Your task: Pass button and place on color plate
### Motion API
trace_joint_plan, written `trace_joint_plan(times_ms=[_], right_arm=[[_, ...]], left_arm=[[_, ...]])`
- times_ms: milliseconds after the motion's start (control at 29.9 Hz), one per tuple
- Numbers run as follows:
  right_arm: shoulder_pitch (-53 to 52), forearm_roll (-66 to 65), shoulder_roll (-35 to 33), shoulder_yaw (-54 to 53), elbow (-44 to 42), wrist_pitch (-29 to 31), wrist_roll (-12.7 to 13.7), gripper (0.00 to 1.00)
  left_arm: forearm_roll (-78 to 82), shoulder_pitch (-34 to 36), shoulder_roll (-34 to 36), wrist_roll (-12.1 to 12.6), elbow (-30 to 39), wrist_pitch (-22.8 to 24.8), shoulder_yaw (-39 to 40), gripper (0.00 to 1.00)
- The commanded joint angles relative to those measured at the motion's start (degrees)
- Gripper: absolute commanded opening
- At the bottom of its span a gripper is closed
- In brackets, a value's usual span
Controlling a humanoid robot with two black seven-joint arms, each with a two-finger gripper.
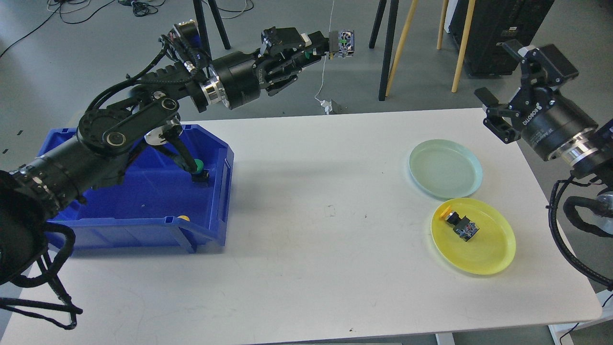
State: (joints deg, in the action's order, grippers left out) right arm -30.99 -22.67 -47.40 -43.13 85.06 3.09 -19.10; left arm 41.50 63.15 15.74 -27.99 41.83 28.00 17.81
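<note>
My left gripper [325, 47] is shut on a green-capped button [344, 43] and holds it high above the table's far edge, near the middle. My right gripper [500, 86] is open and empty, raised above the table's far right corner. A pale green plate [445, 168] lies empty at the right. In front of it a yellow plate [493, 249] holds a yellow-capped button [459, 224]. The blue bin [210, 211] at the left holds a green-capped button [198, 168] and a yellow one [183, 218] by its front wall.
My left arm stretches over the bin and hides much of its inside. Black stand legs [385, 48] and wooden legs [459, 43] stand on the floor behind the table. A white cable [325, 72] hangs down to a plug behind the far edge.
</note>
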Motion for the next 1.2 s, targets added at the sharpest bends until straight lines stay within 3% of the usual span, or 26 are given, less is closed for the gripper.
trace_joint_plan(times_ms=[0, 200, 434, 869, 1169], right_arm=[[-7.3, -0.3, 3.4, 7.7, -2.1, -1.6, -0.7, 1.00], [-16.3, -0.4, 13.1, 16.4, -9.4, -2.1, -0.7, 1.00], [-19.8, -1.0, 20.6, 18.2, -14.0, -2.2, -0.7, 1.00], [-23.1, -1.0, 27.6, 22.2, -19.2, -2.4, -0.8, 0.99], [-24.4, -0.2, 28.3, 22.2, -20.2, -2.8, -1.9, 0.98]], left_arm=[[-0.2, -0.6, -0.3, 0.0, -0.4, 0.0, -0.3, 0.00], [-0.4, -0.8, -1.3, 0.0, -0.5, 0.0, -0.3, 0.00], [-0.5, -1.5, -1.4, 0.0, -0.5, 0.0, -0.2, 0.00], [-0.5, -1.4, -1.3, 0.0, -0.5, 0.0, 0.0, 0.00], [-0.5, -1.4, -1.2, 0.0, -0.5, 0.0, 0.2, 0.00]])
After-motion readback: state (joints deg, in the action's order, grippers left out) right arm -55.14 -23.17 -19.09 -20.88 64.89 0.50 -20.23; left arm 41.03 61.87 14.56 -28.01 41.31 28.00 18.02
